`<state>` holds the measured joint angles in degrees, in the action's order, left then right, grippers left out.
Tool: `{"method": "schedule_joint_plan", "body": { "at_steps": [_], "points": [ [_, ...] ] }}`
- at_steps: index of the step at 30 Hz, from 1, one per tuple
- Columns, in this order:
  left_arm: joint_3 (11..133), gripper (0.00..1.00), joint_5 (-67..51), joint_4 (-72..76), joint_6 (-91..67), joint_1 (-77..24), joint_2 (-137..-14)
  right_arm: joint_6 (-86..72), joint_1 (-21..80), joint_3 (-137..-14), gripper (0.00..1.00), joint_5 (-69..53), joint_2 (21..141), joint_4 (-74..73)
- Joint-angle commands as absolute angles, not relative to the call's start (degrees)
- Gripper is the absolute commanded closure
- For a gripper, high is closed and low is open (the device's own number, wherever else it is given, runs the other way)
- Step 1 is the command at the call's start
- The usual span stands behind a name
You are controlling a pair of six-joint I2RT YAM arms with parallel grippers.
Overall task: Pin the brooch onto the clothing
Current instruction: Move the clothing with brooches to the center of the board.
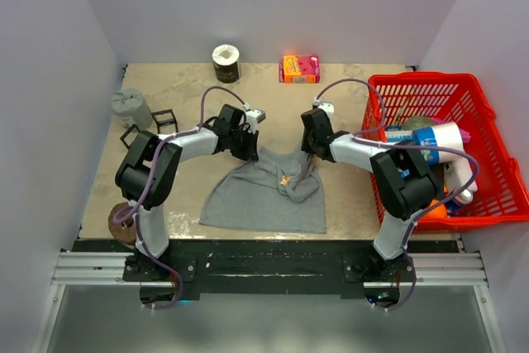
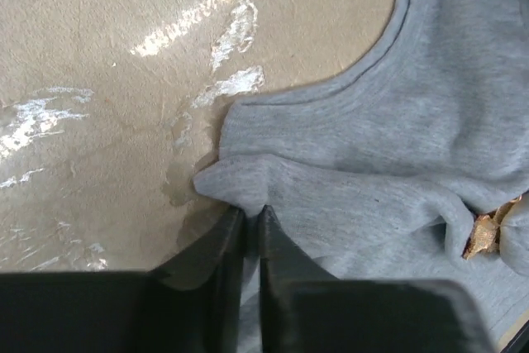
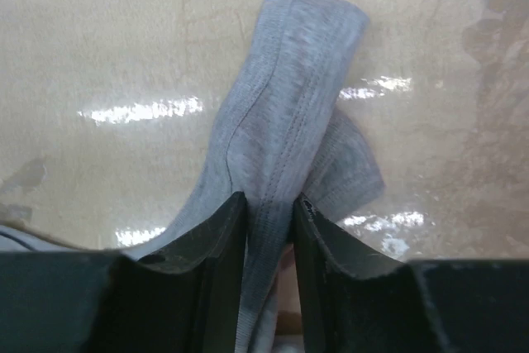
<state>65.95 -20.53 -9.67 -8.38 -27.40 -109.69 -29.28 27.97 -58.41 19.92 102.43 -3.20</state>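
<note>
Beige table (image 1: pixel 178 175) — a grey top (image 1: pixel 256 200) lies on it, brooch (image 1: pixel 286 179) in its folds. My left gripper (image 2: pixel 250 221) pinches the top's far-left corner — my right gripper (image 3: pixel 269 208) is closing on its far-right strap.

No legible text anywhere; print on pink-orange box (image 1: pixel 299 68) too small to read.

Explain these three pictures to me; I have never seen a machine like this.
Two robot arms are bolted at a table's near edge. The wide picture looks down from above and behind them; the other two come from a camera on each wrist. A grey tank top lies on the table, with a tiny orange brooch in its folds. The left end effector pinches a fold at its edge; the right end effector is closing on a shoulder strap. Nearby stand a red basket, a paper roll and a pink box.
</note>
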Motion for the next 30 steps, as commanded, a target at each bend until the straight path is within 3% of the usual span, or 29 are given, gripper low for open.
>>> {"method": "schedule_joint_plan", "body": {
  "at_steps": [1, 4, 6, 19, 21, 22, 23, 24, 27, 29, 30],
  "points": [
    [67.24, 1.00, -24.52, -8.79, -9.49, -27.16, -112.06, -26.46, 27.60, -63.54, 0.77, 19.87, 104.58, -1.94],
    [66.71, 1.00, -23.21, -7.92, -10.54, -25.93, -110.75, -25.23, 27.60, -67.14, 0.94, 19.34, 106.61, -2.46],
    [65.31, 1.00, -22.33, -6.60, -11.95, -23.65, -109.26, -24.44, 27.69, -70.55, 0.98, 19.25, 108.01, -2.81],
    [61.44, 1.00, -21.45, -0.97, -16.17, -11.16, -102.75, -20.83, 27.16, -97.02, 0.98, 18.11, 123.74, -4.13],
    [61.26, 0.97, -21.44, -0.88, -15.56, -11.16, -101.78, -20.83, 27.25, -101.15, 0.93, 17.23, 125.32, -3.78],
    [61.09, 0.88, -21.53, -0.88, -15.21, -11.16, -101.26, -20.66, 27.16, -102.55, 0.88, 16.36, 127.16, -3.69],
    [60.82, 0.77, -21.53, 1.12, -14.51, -11.16, -100.55, -20.39, 27.07, -105.61, 0.80, 14.96, 127.87, -4.04],
    [60.47, 0.57, -21.10, 2.36, -14.07, -11.16, -98.46, -20.39, 27.07, -107.21, 0.64, 14.42, 128.58, -4.74],
    [57.14, 0.44, -15.94, 6.22, -12.31, -11.25, -91.53, -20.04, 27.07, -108.46, 0.38, 11.43, 127.89, -4.31],
    [54.06, 0.40, -12.41, 7.55, -10.38, -11.25, -87.21, -19.95, 27.07, -105.58, 0.32, 10.11, 124.38, -1.94],
    [52.83, 0.34, -8.83, 9.04, -9.85, -11.25, -82.58, -20.13, 27.07, -104.34, 0.27, 8.63, 122.97, -0.45]
  ]
}}
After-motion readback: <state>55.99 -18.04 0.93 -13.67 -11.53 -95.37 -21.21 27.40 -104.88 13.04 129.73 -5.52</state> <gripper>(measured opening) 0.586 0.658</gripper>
